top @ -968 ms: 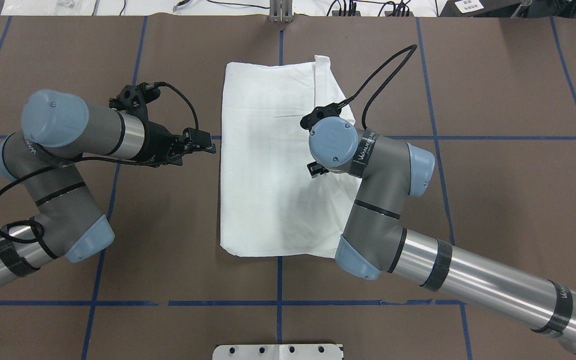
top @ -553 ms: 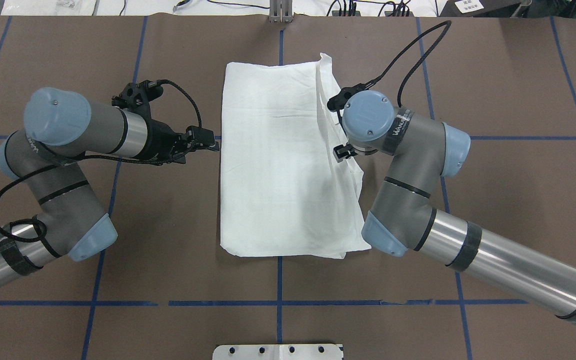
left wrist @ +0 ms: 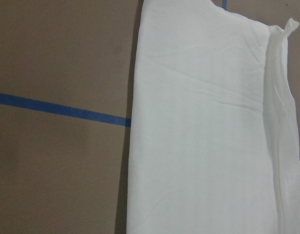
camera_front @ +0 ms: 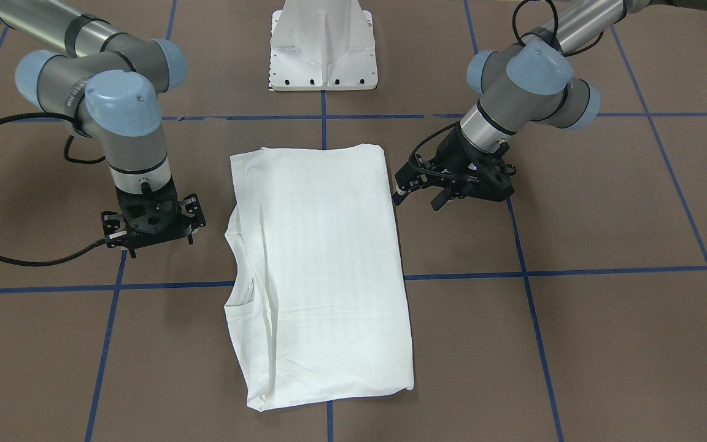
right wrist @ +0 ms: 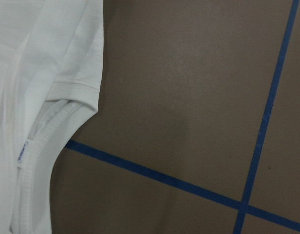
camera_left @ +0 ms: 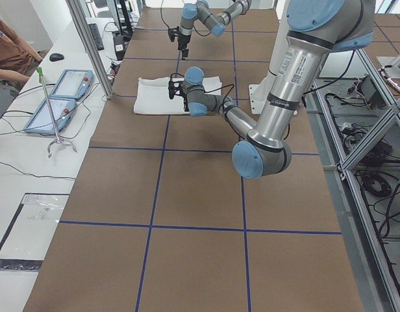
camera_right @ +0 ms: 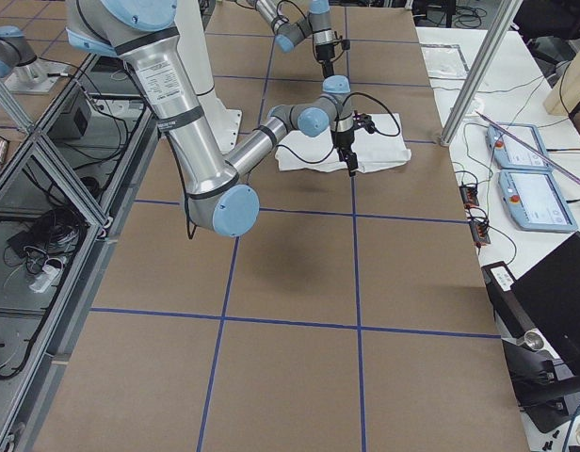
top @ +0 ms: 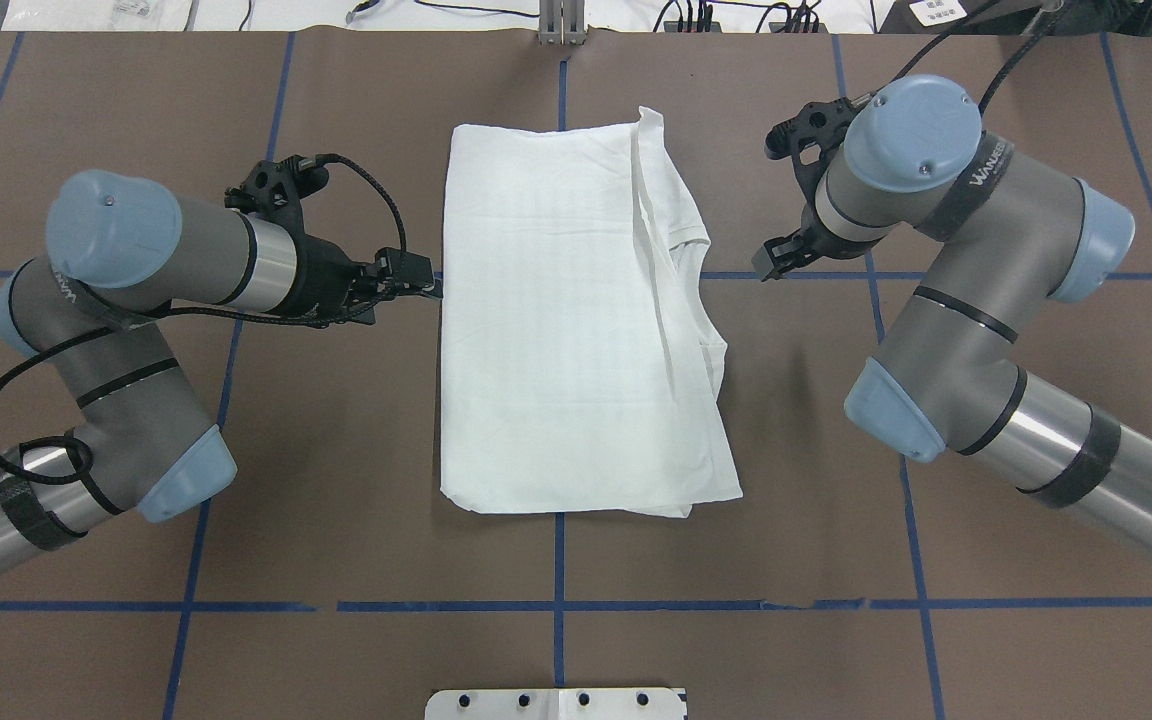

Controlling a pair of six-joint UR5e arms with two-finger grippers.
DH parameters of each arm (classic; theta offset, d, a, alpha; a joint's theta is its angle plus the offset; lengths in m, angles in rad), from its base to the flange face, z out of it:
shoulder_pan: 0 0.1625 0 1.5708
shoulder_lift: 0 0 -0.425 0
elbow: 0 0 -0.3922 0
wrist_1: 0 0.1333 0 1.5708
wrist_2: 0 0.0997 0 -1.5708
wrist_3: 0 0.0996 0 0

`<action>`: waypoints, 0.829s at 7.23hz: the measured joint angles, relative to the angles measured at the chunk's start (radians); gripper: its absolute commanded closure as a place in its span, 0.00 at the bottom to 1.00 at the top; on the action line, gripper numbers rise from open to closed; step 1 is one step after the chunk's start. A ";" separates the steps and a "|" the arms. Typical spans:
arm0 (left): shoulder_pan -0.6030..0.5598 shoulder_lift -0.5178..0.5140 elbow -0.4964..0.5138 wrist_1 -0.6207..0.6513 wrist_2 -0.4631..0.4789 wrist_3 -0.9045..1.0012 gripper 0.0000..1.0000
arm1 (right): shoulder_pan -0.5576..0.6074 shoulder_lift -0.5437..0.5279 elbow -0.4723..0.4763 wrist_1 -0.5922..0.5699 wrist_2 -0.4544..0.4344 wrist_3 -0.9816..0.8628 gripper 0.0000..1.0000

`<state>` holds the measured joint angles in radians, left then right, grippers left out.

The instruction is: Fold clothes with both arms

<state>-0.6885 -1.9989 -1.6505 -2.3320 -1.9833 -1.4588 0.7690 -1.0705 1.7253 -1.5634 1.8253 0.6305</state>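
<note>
The clothes are one white shirt (top: 566, 320) lying flat mid-table, folded into a long rectangle (camera_front: 323, 264). A narrower folded layer runs along its right side in the overhead view. Its ribbed collar (right wrist: 40, 139) with a small neck label shows in the right wrist view. My left gripper (top: 428, 288) hovers low just beside the shirt's left edge, open and holding nothing (camera_front: 415, 197). My right gripper (top: 774, 262) points down over bare table a little to the right of the shirt, open and empty (camera_front: 151, 236). The left wrist view shows only shirt (left wrist: 203, 136) and table.
Brown table cover carries a grid of blue tape lines (top: 558, 560). The white pedestal base (camera_front: 323, 55) stands at the robot's side of the table. Two tablets (camera_left: 57, 97) and a seated person (camera_left: 12, 58) are beyond the far edge.
My right arm has swung from above the shirt's right half out to the right, leaving the folded side layer lying on the shirt. The left gripper has crept slightly towards the shirt's edge.
</note>
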 measured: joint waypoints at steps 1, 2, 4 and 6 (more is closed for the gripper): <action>-0.002 0.001 0.000 0.000 0.003 0.001 0.00 | 0.003 0.047 -0.033 0.003 0.011 0.006 0.00; -0.006 0.002 -0.001 0.000 0.011 0.003 0.00 | 0.001 0.134 -0.113 0.006 0.014 0.012 0.00; -0.017 0.003 -0.003 -0.001 0.032 0.009 0.00 | -0.004 0.275 -0.276 0.022 0.013 0.019 0.00; -0.026 0.003 -0.005 -0.001 0.039 0.011 0.00 | -0.012 0.320 -0.361 0.074 0.006 0.030 0.00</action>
<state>-0.7142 -1.9957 -1.6560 -2.3328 -1.9445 -1.4479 0.7575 -0.7501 1.3643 -1.4894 1.8317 0.6610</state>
